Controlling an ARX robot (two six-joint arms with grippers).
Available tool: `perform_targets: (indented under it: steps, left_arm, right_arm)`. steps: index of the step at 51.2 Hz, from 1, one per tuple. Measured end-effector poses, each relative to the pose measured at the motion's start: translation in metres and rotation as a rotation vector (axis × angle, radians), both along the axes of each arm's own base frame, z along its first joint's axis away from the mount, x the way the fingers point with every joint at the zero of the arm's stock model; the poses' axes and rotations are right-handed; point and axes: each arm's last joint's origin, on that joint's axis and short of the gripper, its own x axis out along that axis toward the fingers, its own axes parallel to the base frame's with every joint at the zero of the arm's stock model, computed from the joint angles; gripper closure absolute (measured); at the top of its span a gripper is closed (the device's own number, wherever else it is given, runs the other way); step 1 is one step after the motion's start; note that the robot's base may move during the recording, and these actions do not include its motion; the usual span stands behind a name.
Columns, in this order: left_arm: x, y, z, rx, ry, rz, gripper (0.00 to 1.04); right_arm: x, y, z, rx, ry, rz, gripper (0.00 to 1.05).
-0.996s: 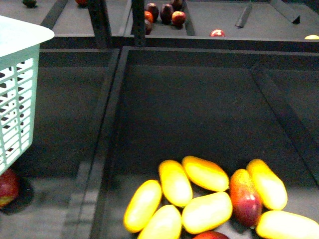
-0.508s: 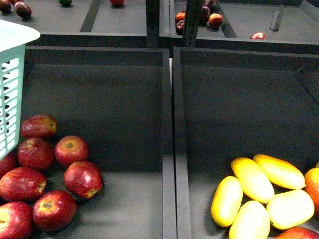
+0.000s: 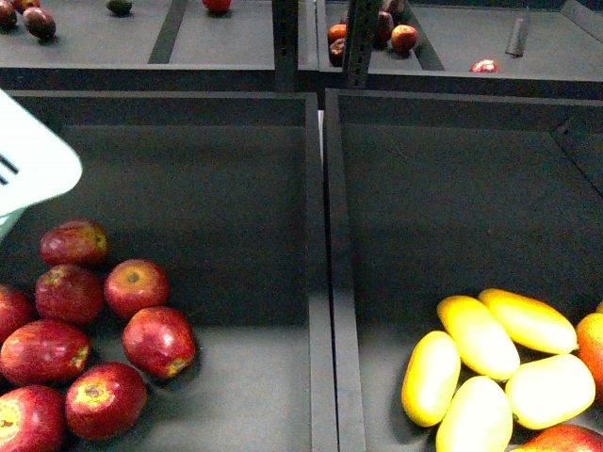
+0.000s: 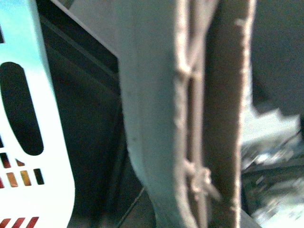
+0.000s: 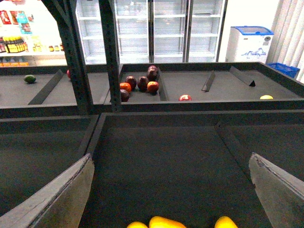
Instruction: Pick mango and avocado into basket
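Jaws of the right gripper [image 5: 170, 159] are standing wide apart over a dark bin. For the left gripper, I cannot tell the state, because its wrist view is showing only the basket [image 4: 42, 118] and the grey-brown handle [image 4: 223, 118] very close. In the front view the mango [image 3: 479, 336] is lying among 4 other yellow ones in the near right bin. The avocado [image 3: 119, 6] is sitting in the far left bin, well apart from the basket corner. Red apples [image 3: 132, 287] are lying in the near left bin.
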Motion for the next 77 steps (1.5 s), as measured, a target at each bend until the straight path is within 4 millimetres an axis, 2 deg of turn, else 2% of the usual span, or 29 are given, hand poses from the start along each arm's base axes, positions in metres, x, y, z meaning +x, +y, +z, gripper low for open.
perform_targets:
  steps: [4,7,14,23,31,38,48,58,71,77]
  left_arm:
    - [0.017,-0.008,-0.004,0.286,0.024,-0.196,0.98]
    - [0.029,-0.016,-0.003,0.359,0.024,-0.327,0.98]
    - [0.048,-0.033,-0.004,0.274,0.082,-0.495,0.98]
    - [0.068,-0.063,-0.029,0.023,0.234,-0.588,0.98]
    - [0.065,-0.094,-0.03,-0.036,0.234,-0.702,0.98]
    - [0.06,-0.107,-0.032,-0.044,0.221,-0.774,0.98]
    - [0.054,-0.111,-0.037,-0.052,0.247,-0.797,0.98]
    - [0.052,-0.105,-0.038,-0.023,0.271,-0.741,0.98]
    - [0.052,-0.106,-0.037,-0.021,0.265,-0.756,0.98]
    - [0.052,-0.106,-0.037,-0.022,0.265,-0.757,0.98]
  right_arm:
    - [0.0,0.0,0.0,0.0,0.0,0.0,0.08]
    - [0.0,0.0,0.0,0.0,0.0,0.0,0.08]
    - [0.0,0.0,0.0,0.0,0.0,0.0,0.08]
    - [0.0,0.0,0.0,0.0,0.0,0.0,0.08]
    - [0.0,0.0,0.0,0.0,0.0,0.0,0.08]
    - [0.0,0.0,0.0,0.0,0.0,0.0,0.08]
    - [0.0,0.0,0.0,0.0,0.0,0.0,0.08]
    - [0.0,0.0,0.0,0.0,0.0,0.0,0.08]
    - [0.0,0.0,0.0,0.003,-0.002,-0.003,0.08]
    - [0.005,-0.005,0.005,0.142,-0.045,-0.177,0.08]
